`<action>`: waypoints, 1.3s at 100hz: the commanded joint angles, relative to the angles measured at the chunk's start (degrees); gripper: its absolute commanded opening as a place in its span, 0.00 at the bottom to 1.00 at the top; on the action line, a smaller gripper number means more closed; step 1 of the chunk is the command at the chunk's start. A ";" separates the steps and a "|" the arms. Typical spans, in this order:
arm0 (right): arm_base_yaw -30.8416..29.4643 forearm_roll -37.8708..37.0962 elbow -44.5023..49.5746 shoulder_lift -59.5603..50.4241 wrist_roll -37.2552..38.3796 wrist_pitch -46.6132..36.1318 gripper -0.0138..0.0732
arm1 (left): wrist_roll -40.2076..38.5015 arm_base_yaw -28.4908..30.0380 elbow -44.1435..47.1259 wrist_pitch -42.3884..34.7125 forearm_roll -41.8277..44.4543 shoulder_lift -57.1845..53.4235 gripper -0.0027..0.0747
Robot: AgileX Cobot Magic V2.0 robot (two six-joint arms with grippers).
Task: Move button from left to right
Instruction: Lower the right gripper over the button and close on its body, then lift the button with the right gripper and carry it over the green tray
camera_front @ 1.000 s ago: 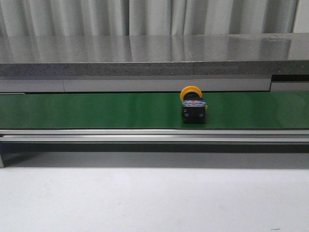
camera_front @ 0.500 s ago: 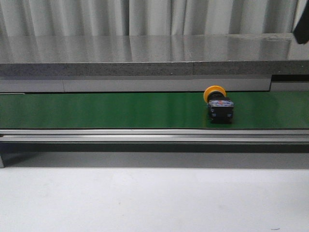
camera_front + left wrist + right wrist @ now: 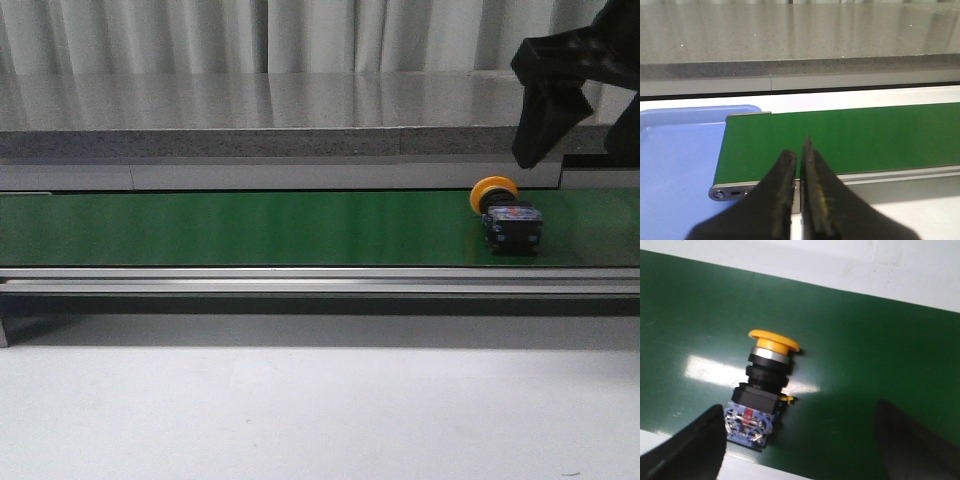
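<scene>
The button, with a yellow-orange cap and a black body with a bluish base, lies on its side on the green belt near the right end, cap toward the back. My right gripper hangs open just above and right of it, touching nothing. In the right wrist view the button lies close to one finger of the open right gripper. My left gripper is shut and empty, near the belt's left end, and does not show in the front view.
A grey stone counter runs behind the belt. A metal rail edges the belt's front, with the white table below. A blue tray lies beside the belt's left end.
The button has travelled right along the belt, from the middle to near the right end. My right gripper has come down into view at the upper right.
</scene>
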 commanded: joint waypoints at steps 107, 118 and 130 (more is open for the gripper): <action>-2.34 -6.89 -10.02 3.48 -0.76 9.57 0.34 | -0.26 -0.39 -1.67 -4.56 -0.51 0.34 0.04; -5.77 -9.59 -12.34 1.88 -0.76 11.88 0.34 | -0.26 -0.39 -1.67 -4.56 -0.51 0.34 0.04; -11.12 -12.62 -13.16 0.88 -0.76 12.12 0.34 | -0.26 -0.39 -1.67 -4.56 -0.51 0.34 0.04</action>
